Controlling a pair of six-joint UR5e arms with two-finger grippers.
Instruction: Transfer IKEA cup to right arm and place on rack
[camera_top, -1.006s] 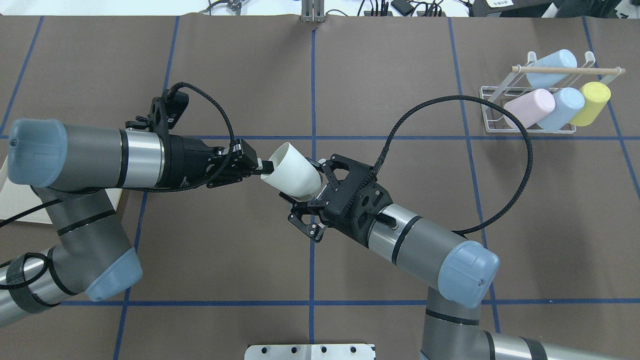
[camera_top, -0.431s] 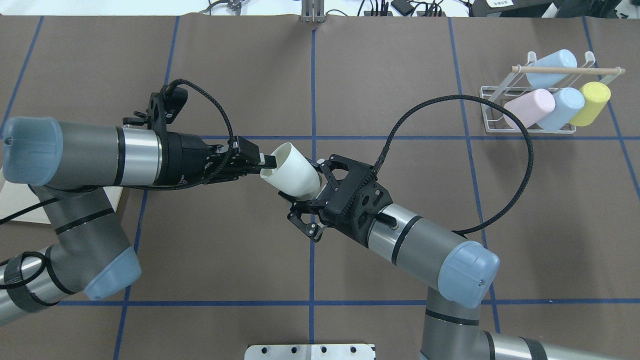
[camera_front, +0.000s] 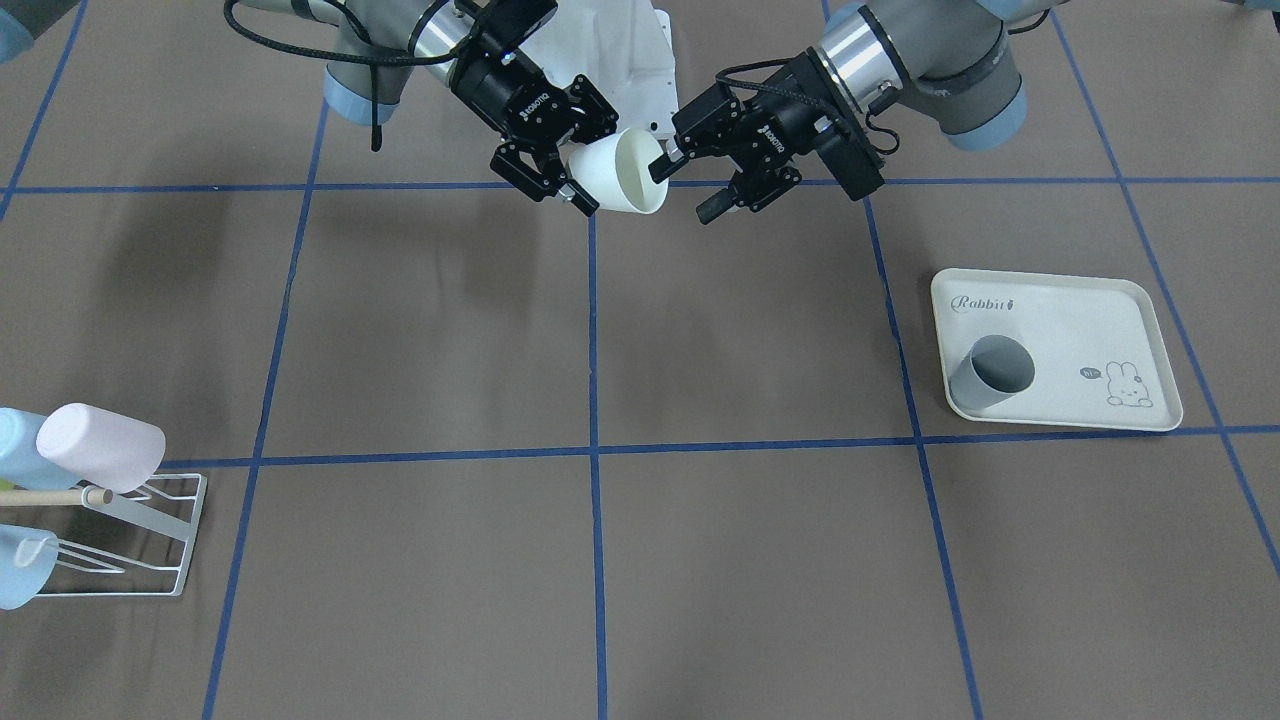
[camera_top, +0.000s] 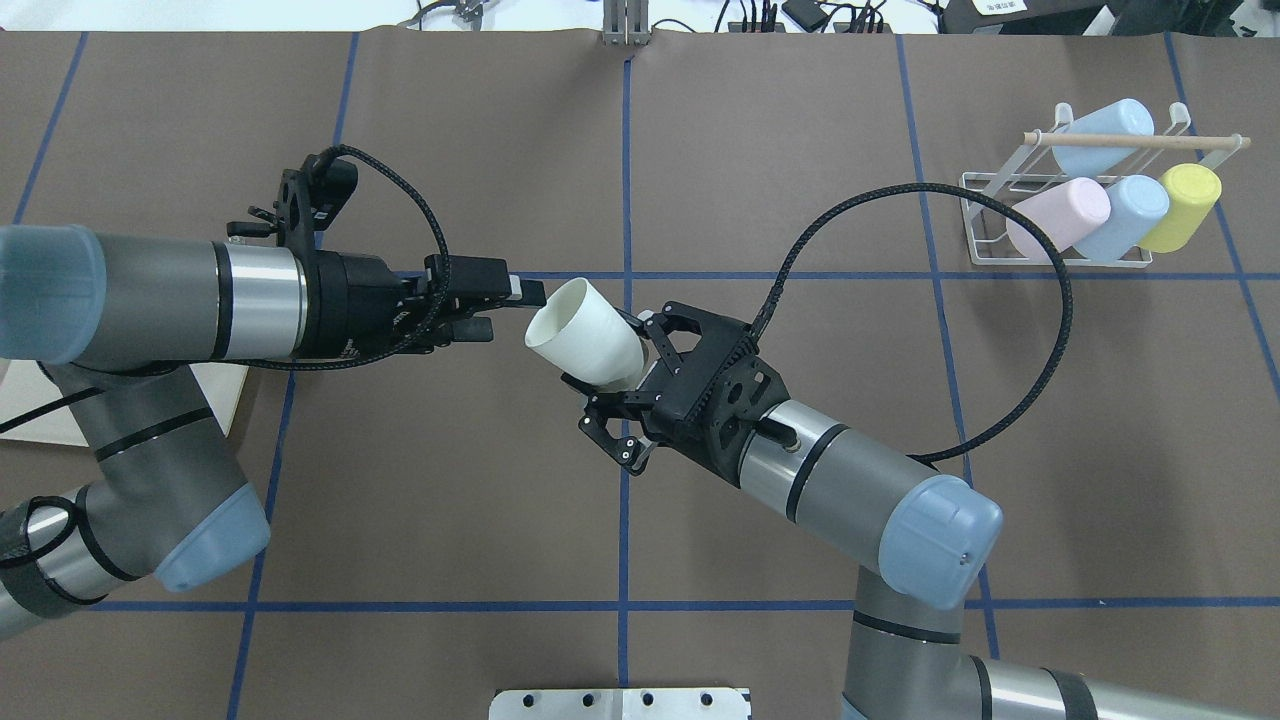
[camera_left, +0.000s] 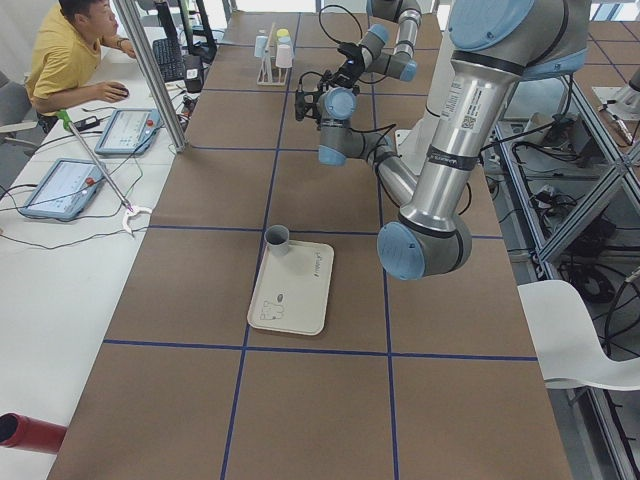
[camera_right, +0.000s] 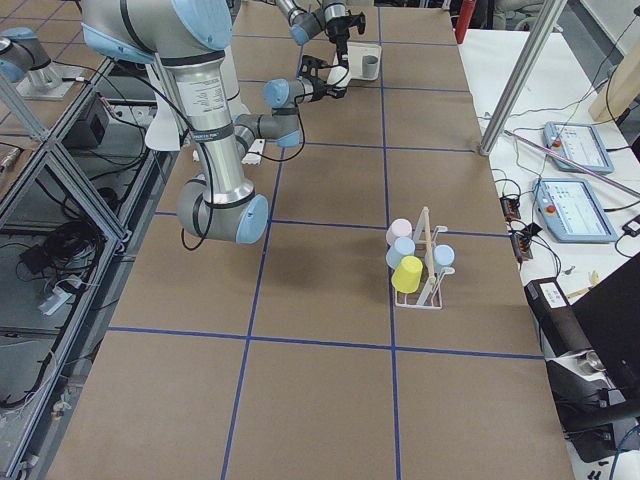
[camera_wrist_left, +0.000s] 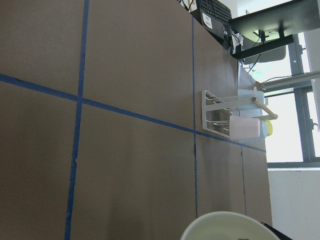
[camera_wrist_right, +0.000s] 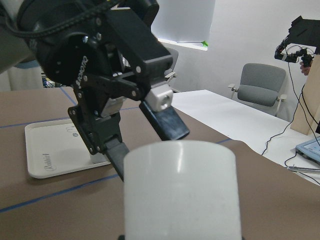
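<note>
— Start big, with the overhead view as the dial. What is there?

— A brown table (camera_top: 450, 500) crossed by blue tape lines. The left arm (camera_top: 150, 295) comes in from 9 o'clock and the right arm (camera_top: 850, 490) from 5. They meet near the centre.

— And toward the edges?

— A tray (camera_front: 1100, 300) lies at 9 o'clock, mostly hidden under the left arm from above. A grey cup (camera_front: 990, 372) stands in one corner of it. The rack (camera_top: 1018, 158) is at 2 o'clock with a rod (camera_top: 1130, 141) through it. It carries a pink cup (camera_top: 1058, 215), two blue cups (camera_top: 1125, 215) and a yellow cup (camera_top: 1182, 205).

— Where is the cup?

— The cup (camera_top: 585, 335), a white one, is in the air just left of centre, well apart from the rack. It is tilted, with its mouth toward 10 o'clock.

— What has hold of it?

— The right gripper (camera_top: 615, 365), at the cup's 4 o'clock. It is closed on the base end, one finger on each side.

— And the left gripper?

— The left gripper (camera_top: 510, 312) is at the cup's 9 o'clock. It is spread wide with nothing between its fingers (camera_wrist_right: 167, 125). One tip is just beside the rim, but I cannot tell whether it touches.
</note>
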